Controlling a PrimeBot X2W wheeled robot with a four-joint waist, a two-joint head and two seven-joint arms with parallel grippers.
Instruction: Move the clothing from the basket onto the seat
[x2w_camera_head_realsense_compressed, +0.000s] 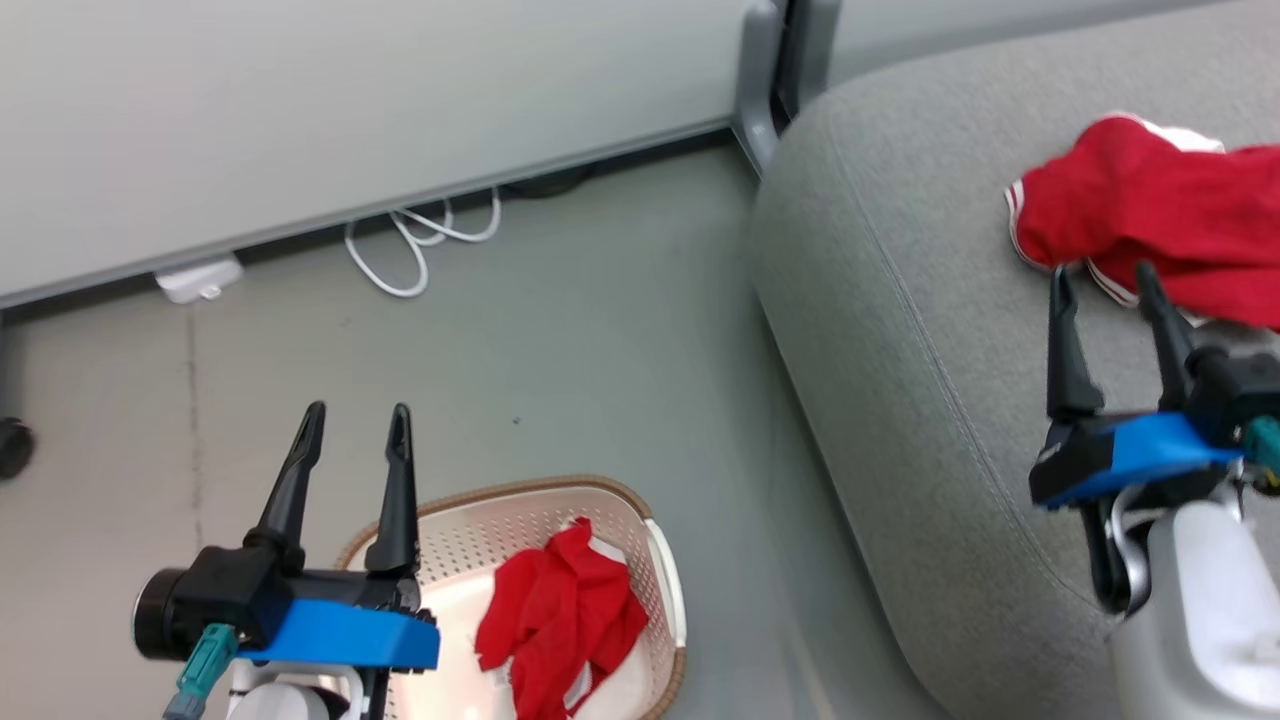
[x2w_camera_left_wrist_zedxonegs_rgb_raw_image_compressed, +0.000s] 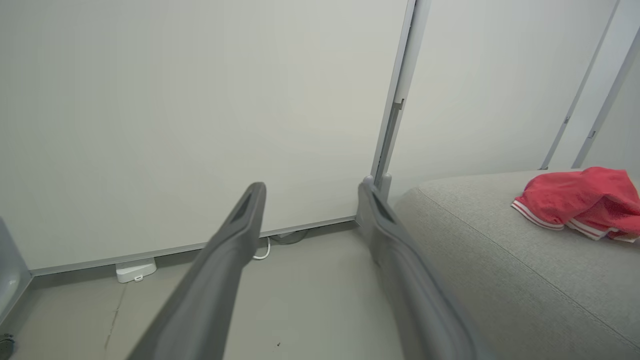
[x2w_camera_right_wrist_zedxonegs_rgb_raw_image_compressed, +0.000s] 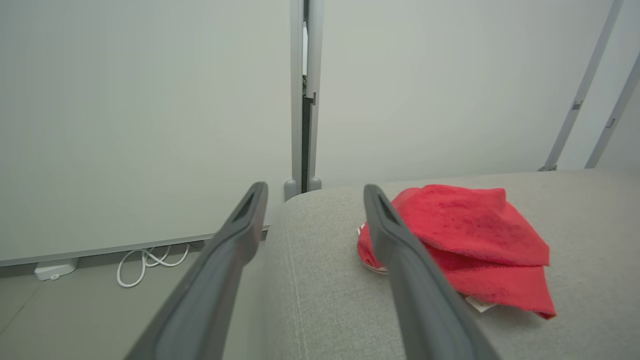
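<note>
The left hand (x2w_camera_head_realsense_compressed: 357, 410) sits closest, low at the left of the head view, its two dark fingers spread wide with nothing between them, pointing up the view toward the loop of white cable (x2w_camera_head_realsense_compressed: 415, 250) on the floor (x2w_camera_head_realsense_compressed: 600, 330). Just right of that hand and below its fingertips stands the laundry basket (x2w_camera_head_realsense_compressed: 668, 590). In it lies one crumpled red garment (x2w_camera_head_realsense_compressed: 560, 610), a heap whose long axis runs from the basket's middle down toward its near rim. So the garment lies back from the fingertips and to their right: the hand would, I judge, have to draw back, swing right and tip down to reach it. Farther right, across a strip of floor, rises the grey seat (x2w_camera_head_realsense_compressed: 900, 300). On it rests the second red garment (x2w_camera_head_realsense_compressed: 1150, 215), white stripes showing at its edge, so half the job looks done. The right hand (x2w_camera_head_realsense_compressed: 1102, 272) hovers over the seat, spread equally wide and empty, its tips at the near edge of that garment; whether they touch it I cannot tell. It is well apart from the basket, so the left hand is plainly the nearer one for the remaining piece.
</note>
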